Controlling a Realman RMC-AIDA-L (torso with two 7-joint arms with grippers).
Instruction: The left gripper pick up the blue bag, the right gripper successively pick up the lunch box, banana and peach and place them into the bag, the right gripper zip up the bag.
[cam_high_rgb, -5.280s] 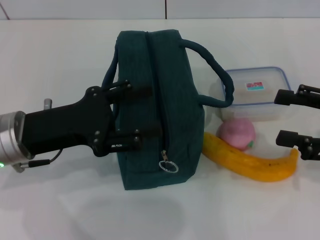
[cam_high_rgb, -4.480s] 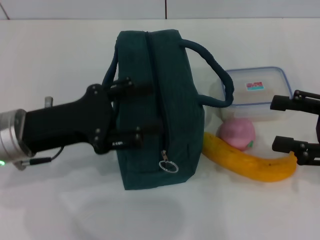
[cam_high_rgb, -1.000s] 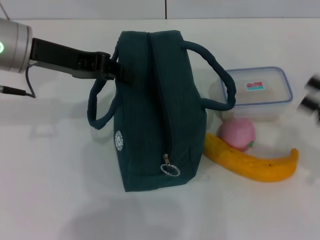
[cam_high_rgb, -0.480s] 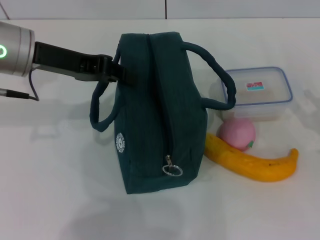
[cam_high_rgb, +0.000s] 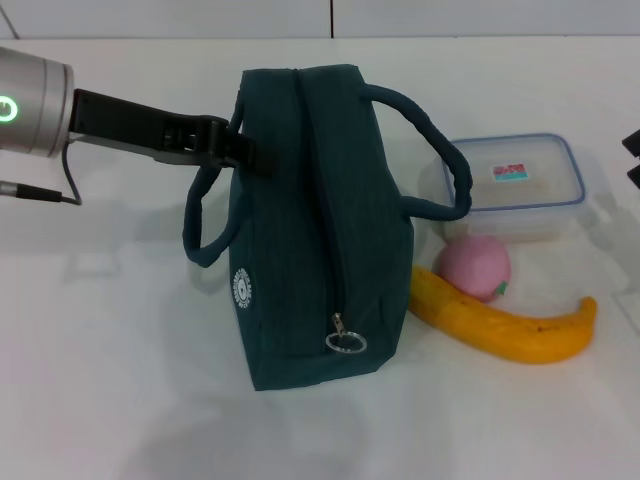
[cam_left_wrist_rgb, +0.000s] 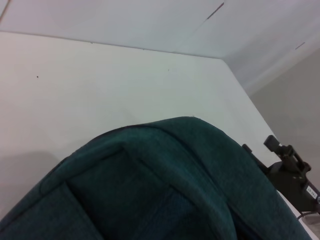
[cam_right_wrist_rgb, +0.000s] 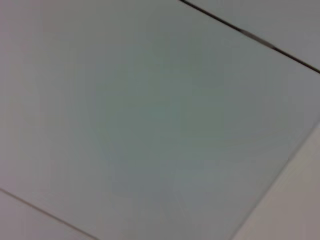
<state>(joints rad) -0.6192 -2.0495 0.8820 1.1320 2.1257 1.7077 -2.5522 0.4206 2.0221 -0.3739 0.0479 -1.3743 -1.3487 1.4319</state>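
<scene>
The blue bag (cam_high_rgb: 320, 220) is standing upright on the white counter (cam_high_rgb: 120, 380), its zipper line running along the top and down the near end, where the ring-shaped zipper pull (cam_high_rgb: 345, 341) is hanging. The zipper appears closed, so the bag is judged not yet ready to receive anything.

The left gripper (cam_high_rgb: 235, 150) is reaching in from the robot's left at the level of the bag's upper edge, where the left handle (cam_high_rgb: 205, 215) joins the fabric. Its jaws appear to be closing narrowly on the handle or the cloth beside it, though the contact itself is not clearly visible. Holding here is presumably meant to steady and lift the bag while the other arm loads it. The left wrist view is showing the bag's dark fabric close up.

The lunch box (cam_high_rgb: 515, 185), the peach (cam_high_rgb: 472, 268) and the banana (cam_high_rgb: 505, 320) are lying on the counter just to the right of the bag, the peach touching the banana and sitting against the box. All three are outside the bag, grouped within reach of the right arm.

The right gripper (cam_high_rgb: 633, 160) is showing only as a dark sliver at the right edge of the head view; the state of its jaws cannot be told.
</scene>
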